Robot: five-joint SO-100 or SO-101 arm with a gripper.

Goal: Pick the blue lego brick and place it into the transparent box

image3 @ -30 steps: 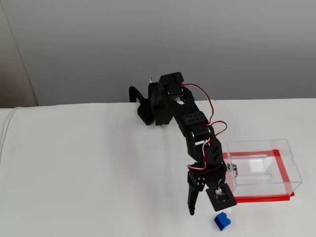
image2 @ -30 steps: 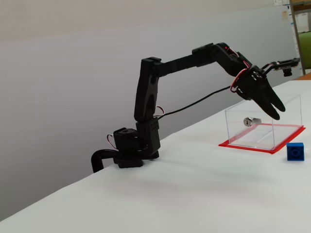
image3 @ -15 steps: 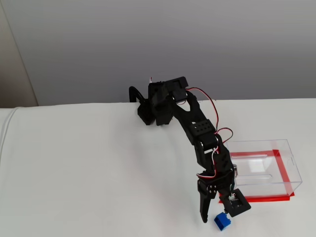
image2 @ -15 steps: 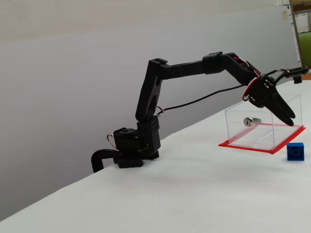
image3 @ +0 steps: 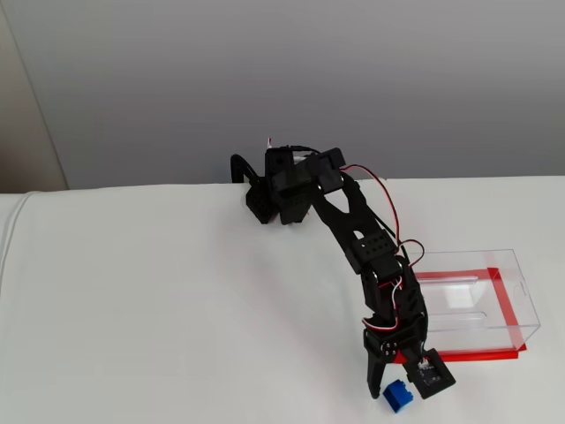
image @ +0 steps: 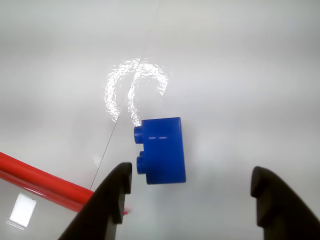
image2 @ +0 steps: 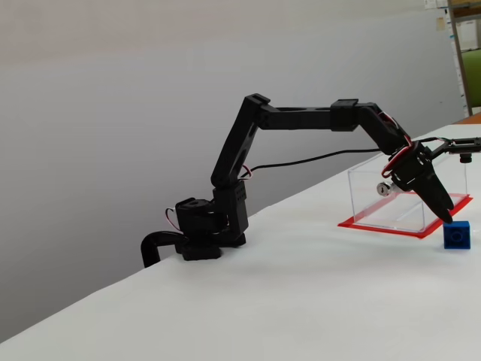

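The blue lego brick (image: 162,150) lies on the white table, studs pointing left in the wrist view. My gripper (image: 192,174) is open, and its two black fingers (image: 112,202) come in from the bottom edge on either side of the brick without touching it. In both fixed views the gripper (image2: 445,215) (image3: 399,386) points down right at the brick (image2: 456,235) (image3: 398,396). The transparent box (image2: 409,192) (image3: 468,300) stands on its red base sheet (image3: 472,356) just beside the brick, and a corner of that base (image: 40,179) shows in the wrist view.
A small silver lock is fixed to the box's side wall. The arm's base (image2: 203,229) is clamped at the table's far edge. The white table (image3: 159,309) runs wide to the left of the arm in a fixed view.
The arm has stretched out and dropped. The gripper moved from above the box's near wall down to the brick, staying open.
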